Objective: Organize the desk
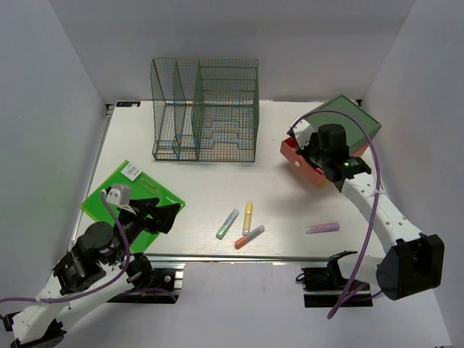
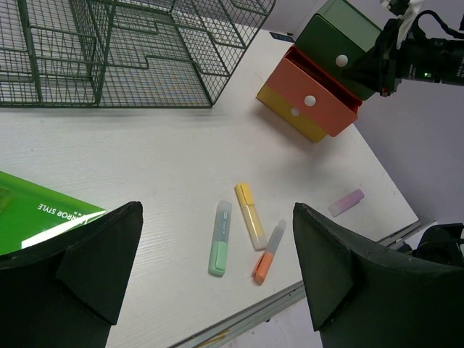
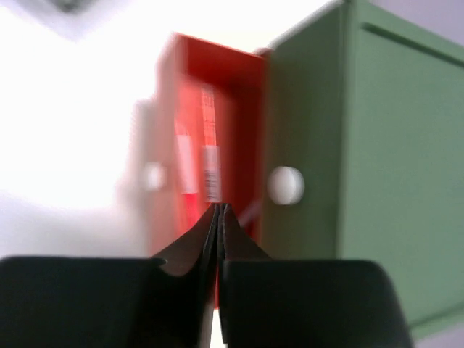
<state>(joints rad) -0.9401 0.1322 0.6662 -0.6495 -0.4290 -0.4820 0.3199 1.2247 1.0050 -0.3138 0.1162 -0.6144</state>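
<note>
Blur veils contents of red drawer [image 3: 217,109]; right jaws seem clenched, left jaws released

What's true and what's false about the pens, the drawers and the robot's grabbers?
1. Four pens lie on the desk. True.
2. The red drawer is pulled out. True.
3. The purple pen sits in the wire rack. False: it lies on the desk.
4. The left gripper is shut. False: it is wide open, by the green book.
</note>
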